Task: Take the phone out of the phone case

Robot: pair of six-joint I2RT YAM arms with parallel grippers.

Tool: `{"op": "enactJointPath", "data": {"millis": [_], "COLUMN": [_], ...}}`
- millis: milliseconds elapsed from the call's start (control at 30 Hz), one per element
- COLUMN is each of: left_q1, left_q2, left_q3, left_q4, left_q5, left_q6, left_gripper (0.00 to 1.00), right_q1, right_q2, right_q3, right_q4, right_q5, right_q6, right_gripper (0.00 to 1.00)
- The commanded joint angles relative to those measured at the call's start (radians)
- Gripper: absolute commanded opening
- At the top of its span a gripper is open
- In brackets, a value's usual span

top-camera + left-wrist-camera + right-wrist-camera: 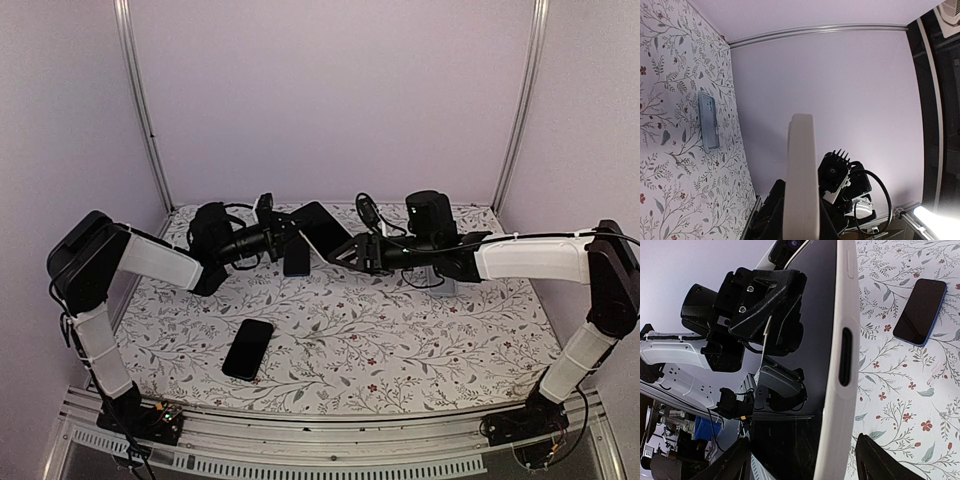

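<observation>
You have two matching arms, each with a black base bolted to the silver slotted rail (320, 445). The left arm (150, 260) and the right arm (530, 258) wear smooth, boxy white covers joined by rounded black joint housings. Thin black cables (440, 282) run along the covers and hang in loose loops at the ends farthest from the rail, where each arm carries a black cylindrical motor. A small dark board (165, 413) with green and orange specks sits on the rail beside the left base. The left gripper (288, 238) is matt black and angular, with two round screw heads (742, 295) in its face. The right gripper (342, 250) is also black, with blunt fingers (880, 460).
</observation>
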Motion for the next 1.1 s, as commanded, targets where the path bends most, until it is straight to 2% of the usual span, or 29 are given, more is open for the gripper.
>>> {"op": "enactJointPath", "data": {"millis": [0,567,833,1067], "left_q1": [-0.01,-0.009,-0.002,0.005], "left_q2": [-0.041,-0.046,-0.047,-0.057], "left_q3": [0.013,0.016,0.008,0.007], "left_q4": [0.094,0.148,0.207,0.268], "left_q5": [-0.002,0.005,0.003,0.0], "left_q6": [-0.013,-0.077,-0.11,-0.122], "left_gripper": [0.0,0.0,0.0,0.0], "right_q1": [0.006,0.006,0.006,0.004], "right_q2": [0.015,-0.002,-0.01,0.005], "right_q3": [0.0,-0.024,-0.044,-0.036], "right_q4": [-0.028,-0.141,-0.165,-0.179], "right_q5": [0.054,0.29,0.36,0.361], "right_q6": [-0.018,-0.058,-0.068,-0.069], "right_gripper": [0.73,0.73,0.73,0.73]}}
